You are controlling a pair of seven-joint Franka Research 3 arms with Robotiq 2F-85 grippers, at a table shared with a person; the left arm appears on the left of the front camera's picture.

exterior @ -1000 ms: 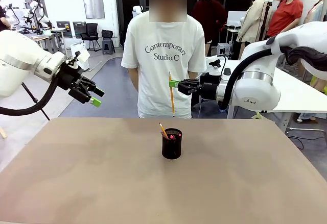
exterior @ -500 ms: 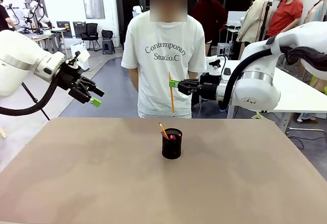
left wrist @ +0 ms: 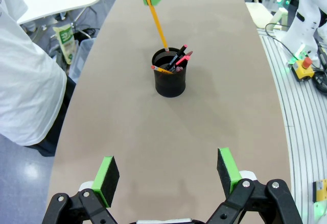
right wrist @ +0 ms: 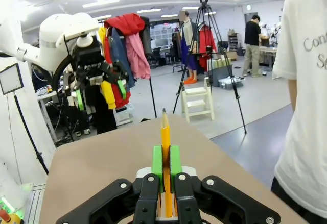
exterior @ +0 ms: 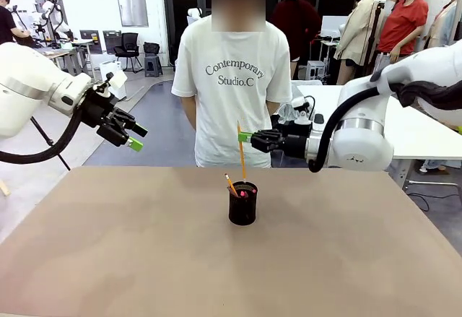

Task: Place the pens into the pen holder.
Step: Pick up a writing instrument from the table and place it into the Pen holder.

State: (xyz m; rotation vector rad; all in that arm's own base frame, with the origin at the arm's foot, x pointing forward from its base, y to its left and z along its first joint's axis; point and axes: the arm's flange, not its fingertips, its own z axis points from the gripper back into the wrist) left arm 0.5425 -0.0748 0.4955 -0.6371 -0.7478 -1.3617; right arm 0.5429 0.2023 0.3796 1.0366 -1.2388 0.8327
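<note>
Right gripper (exterior: pixel 246 137) clenched on orange pencil (exterior: pixel 241 151), pinched between green pads (right wrist: pixel 158 167), hanging upright with lower tip at rim of pen holder (exterior: pixel 242 203) mid-table. Left gripper (left wrist: pixel 167 170) spread wide, holding nothing, well apart from holder.

Both arms raised over the bench's far edge

Left gripper (exterior: pixel 134 136) hangs near the far left corner, jaws spread wide; right gripper (exterior: pixel 246 137) reaches toward the middle, jaws clamped on a pencil (exterior: pixel 241 151).
</note>
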